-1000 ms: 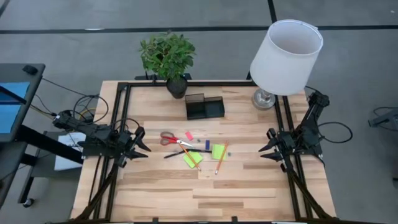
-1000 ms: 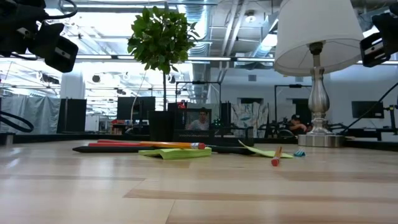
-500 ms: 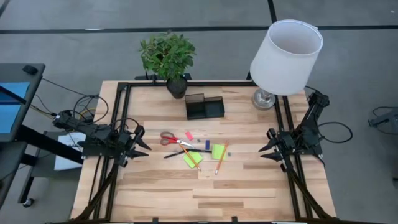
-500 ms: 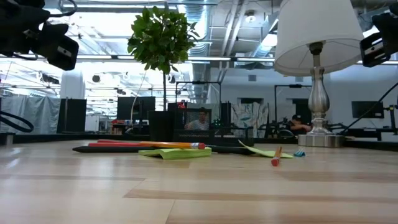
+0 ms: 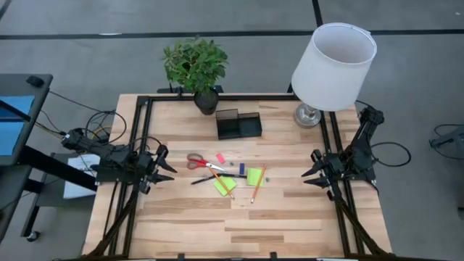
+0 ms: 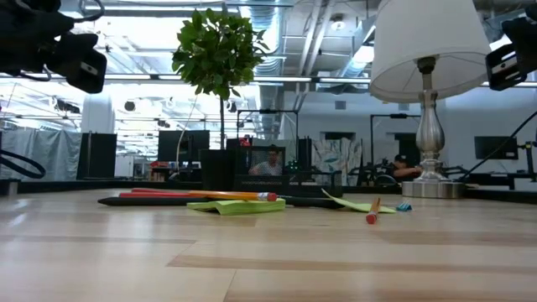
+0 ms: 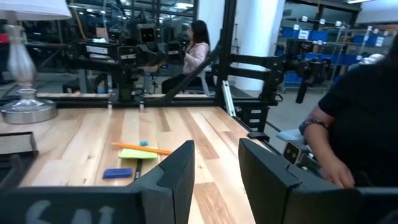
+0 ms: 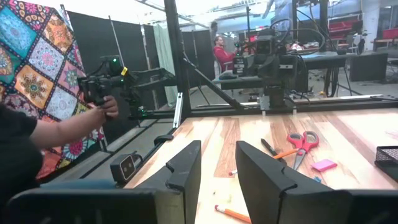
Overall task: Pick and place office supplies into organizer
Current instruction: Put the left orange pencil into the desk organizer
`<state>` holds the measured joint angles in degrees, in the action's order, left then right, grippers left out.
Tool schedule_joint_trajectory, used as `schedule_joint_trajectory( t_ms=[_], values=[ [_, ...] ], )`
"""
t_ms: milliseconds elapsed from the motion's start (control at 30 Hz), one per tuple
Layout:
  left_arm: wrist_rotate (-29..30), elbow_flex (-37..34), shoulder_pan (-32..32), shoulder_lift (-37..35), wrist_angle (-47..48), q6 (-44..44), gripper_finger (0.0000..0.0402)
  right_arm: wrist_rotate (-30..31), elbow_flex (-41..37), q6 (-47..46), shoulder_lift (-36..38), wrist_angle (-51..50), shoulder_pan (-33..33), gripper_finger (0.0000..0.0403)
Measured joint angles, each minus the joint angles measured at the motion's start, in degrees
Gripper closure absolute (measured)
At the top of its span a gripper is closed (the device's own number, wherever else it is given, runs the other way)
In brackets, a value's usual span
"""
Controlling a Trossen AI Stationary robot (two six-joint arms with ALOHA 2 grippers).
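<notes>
The dark organizer (image 5: pixel 238 125) stands just in front of the potted plant (image 5: pixel 196 64). Nearer the front edge lie the red-handled scissors (image 5: pixel 204 163), two lime-green sticky-note pads (image 5: pixel 224 186), orange pencils (image 5: pixel 257 187) and a black pen (image 5: pixel 217 177) (all loose on the wood). The left gripper (image 5: pixel 164 168) hovers beside the scissors, fingers spread and empty; the right gripper (image 5: pixel 313 169), likewise parted and empty, waits near the table lamp (image 5: pixel 332 67).

A level look across a pale wooden table (image 6: pixel 268 260) showed an orange pencil (image 6: pixel 231 195) lying over green sticky notes (image 6: pixel 239 206), a second pencil (image 6: pixel 372 210) near a silver lamp (image 6: pixel 430 92), a potted plant (image 6: pixel 218 59) behind, and dark robot arms in both upper corners.
</notes>
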<state>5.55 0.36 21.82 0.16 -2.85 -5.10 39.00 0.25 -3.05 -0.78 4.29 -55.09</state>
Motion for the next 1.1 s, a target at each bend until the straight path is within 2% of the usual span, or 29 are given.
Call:
schedule_joint_trajectory(
  t_ms=[233, 833, 1100],
  values=[
    [3.90, 0.01, -0.02, 0.00, -1.07, -0.23, 0.0286, -0.02, 0.00, 0.00, -0.02, 0.00, 0.00, 0.0305],
    [3.77, 0.00, 0.00, 0.09, -1.21, 1.56, 0.0286, -0.02, 0.01, -0.01, -0.01, 0.00, 0.00, 0.0305],
    [6.81, 0.00, 0.00, 0.11, -2.79, 0.25, 0.0286, -0.02, 0.00, 0.00, -0.02, 0.00, -0.02, 0.0305]
  ],
)
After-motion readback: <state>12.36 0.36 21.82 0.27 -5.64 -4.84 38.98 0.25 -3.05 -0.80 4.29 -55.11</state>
